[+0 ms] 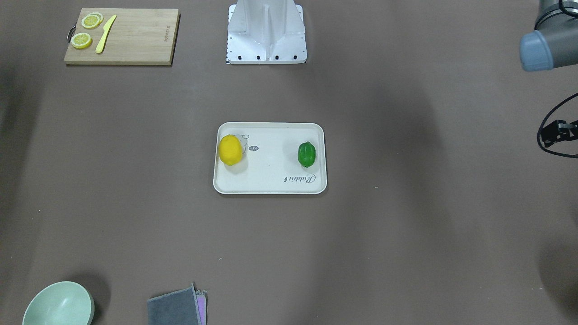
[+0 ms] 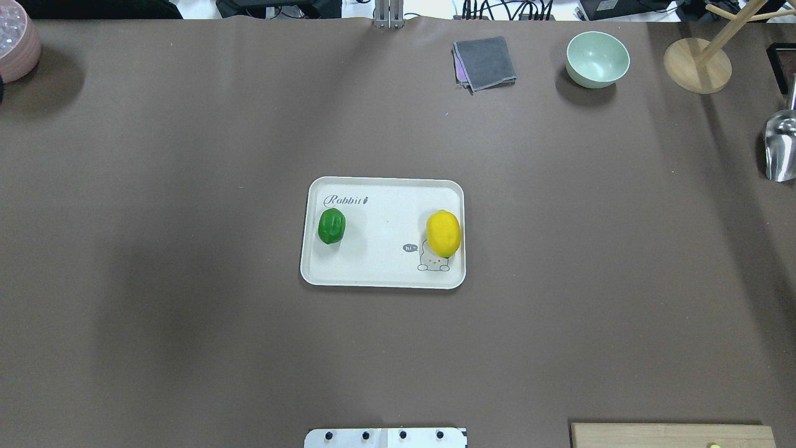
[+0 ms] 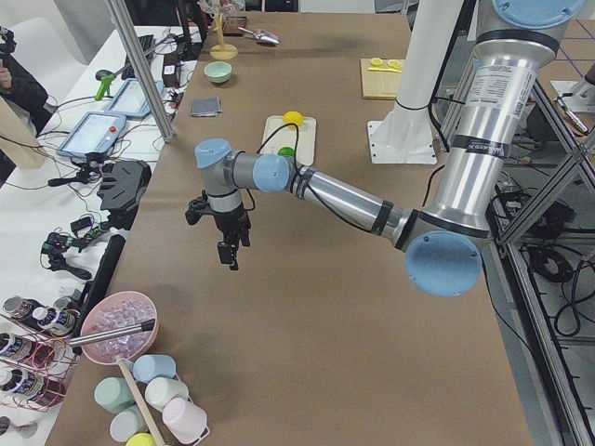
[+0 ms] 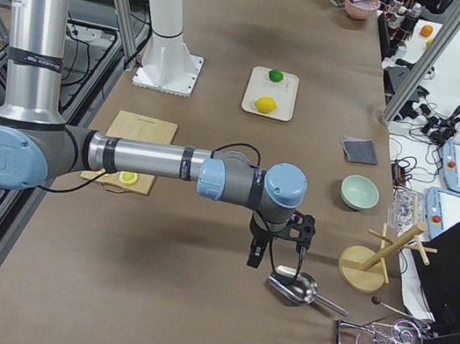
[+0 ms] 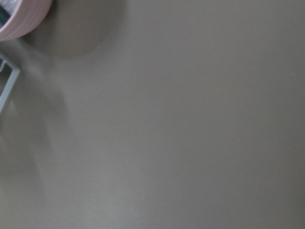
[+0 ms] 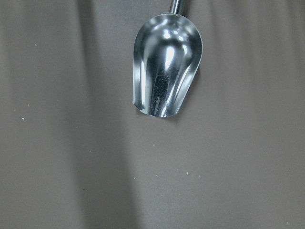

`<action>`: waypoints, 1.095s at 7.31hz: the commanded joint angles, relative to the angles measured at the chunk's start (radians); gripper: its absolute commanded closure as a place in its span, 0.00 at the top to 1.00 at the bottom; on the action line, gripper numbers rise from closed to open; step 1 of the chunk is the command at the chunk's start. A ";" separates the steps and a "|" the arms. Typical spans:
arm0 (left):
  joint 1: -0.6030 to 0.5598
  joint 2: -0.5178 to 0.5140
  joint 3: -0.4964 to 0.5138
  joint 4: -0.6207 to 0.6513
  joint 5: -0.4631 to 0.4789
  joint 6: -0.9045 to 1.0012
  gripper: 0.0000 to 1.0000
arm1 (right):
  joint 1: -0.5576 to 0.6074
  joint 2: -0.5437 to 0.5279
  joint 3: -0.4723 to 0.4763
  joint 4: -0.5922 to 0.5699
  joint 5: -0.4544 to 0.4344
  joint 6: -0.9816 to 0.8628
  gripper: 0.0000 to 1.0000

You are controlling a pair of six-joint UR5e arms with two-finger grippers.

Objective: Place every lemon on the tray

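The yellow lemon lies on the cream-white tray, over the bear drawing at the tray's right end in the overhead view. The green bell pepper lies at the tray's left end, below the word "Rabbit". Both also show in the front view: the yellow lemon, the green bell pepper and the tray. My left gripper hangs over bare table far left of the tray. My right gripper hangs above a metal scoop, far right of the tray. Both are open.
A bamboo cutting board with lemon slices and a yellow knife lies near the robot's base. A green bowl, a grey cloth and a wooden stand stand at the far edge. A pink bowl sits far left.
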 commanded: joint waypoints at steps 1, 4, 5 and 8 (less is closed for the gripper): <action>-0.164 0.147 -0.006 -0.076 -0.109 0.162 0.98 | 0.000 -0.009 0.000 0.003 -0.002 -0.001 1.00; -0.274 0.322 -0.012 -0.321 -0.171 0.277 0.98 | 0.000 -0.015 0.015 0.003 -0.005 -0.001 1.00; -0.294 0.328 -0.009 -0.325 -0.171 0.278 0.98 | 0.000 -0.015 0.015 0.003 -0.005 -0.001 1.00; -0.289 0.319 0.006 -0.325 -0.173 0.269 0.98 | 0.000 -0.013 0.015 0.004 -0.006 -0.001 1.00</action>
